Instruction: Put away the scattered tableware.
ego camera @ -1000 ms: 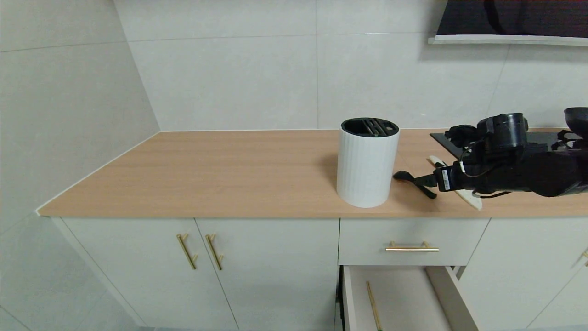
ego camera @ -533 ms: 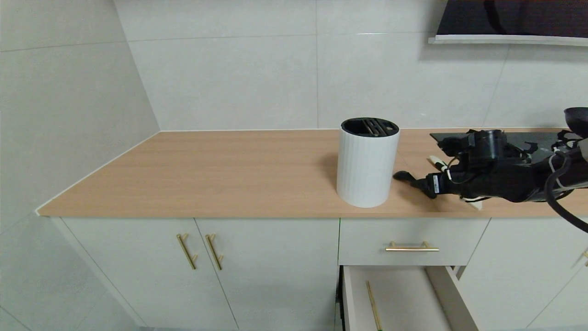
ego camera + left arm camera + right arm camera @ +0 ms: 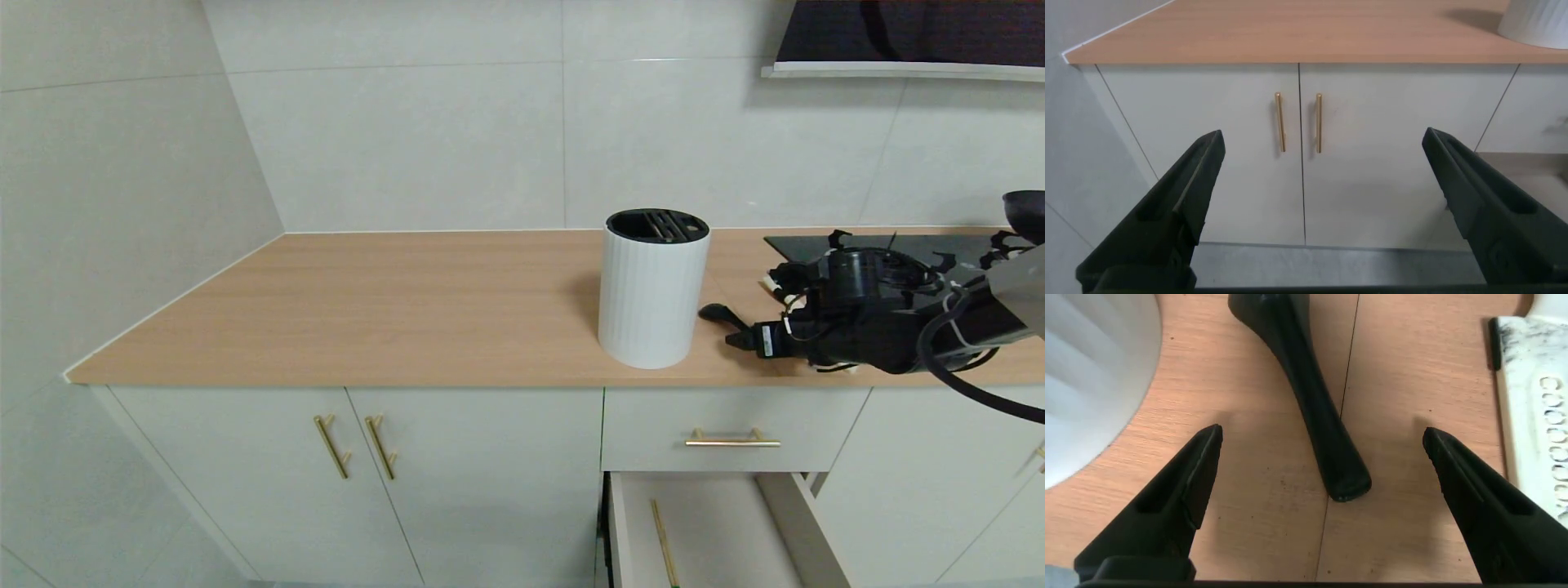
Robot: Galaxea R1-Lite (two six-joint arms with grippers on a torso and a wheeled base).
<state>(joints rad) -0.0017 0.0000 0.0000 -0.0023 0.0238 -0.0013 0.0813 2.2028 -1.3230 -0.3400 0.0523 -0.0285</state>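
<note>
A black utensil (image 3: 716, 312) lies on the wooden counter (image 3: 408, 302), just right of a white ribbed holder (image 3: 651, 298) with a black slotted top. My right gripper (image 3: 741, 338) sits low over the utensil's handle end. In the right wrist view this gripper (image 3: 1321, 434) is open, one finger on each side of the black handle (image 3: 1315, 400), not touching it. A white utensil (image 3: 1535, 416) lies beside it, mostly hidden under my arm in the head view. My left gripper (image 3: 1323, 139) is open, holds nothing and faces the cabinet doors (image 3: 1298, 163) below the counter.
A black cooktop (image 3: 898, 243) lies at the counter's right end. Under the counter a drawer (image 3: 710, 531) stands pulled out with a thin stick (image 3: 663, 543) in it. Gold handles (image 3: 1298, 122) are on the cabinet doors. The holder's base (image 3: 1539, 20) sits near the counter's front edge.
My right arm has dropped toward the counter and turned, bringing its gripper down around the black utensil's handle. The utensils and the holder have not moved.
</note>
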